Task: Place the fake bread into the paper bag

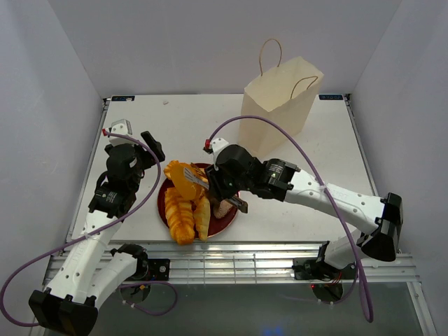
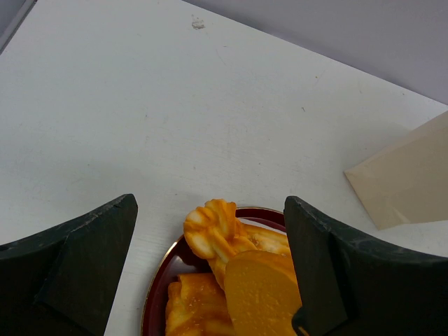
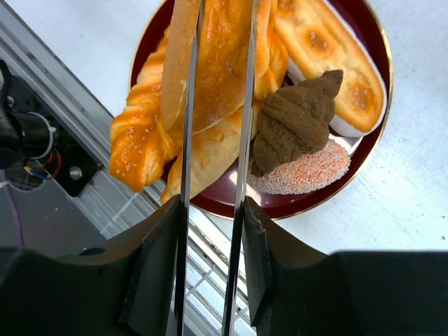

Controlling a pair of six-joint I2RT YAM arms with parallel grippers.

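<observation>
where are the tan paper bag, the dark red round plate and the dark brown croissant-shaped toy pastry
tan paper bag [image 1: 280, 105]: top external view, middle of its front face
dark red round plate [image 3: 301, 203]: right wrist view, bare inner rim
dark brown croissant-shaped toy pastry [image 3: 294, 126]: right wrist view, its middle

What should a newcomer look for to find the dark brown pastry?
Find the dark red plate heaped with golden loaves. In the right wrist view, the dark brown pastry lies just right of the metal tongs, against a pinkish sugared piece. It alone is matte, crescent-shaped and chocolate-coloured.
</observation>
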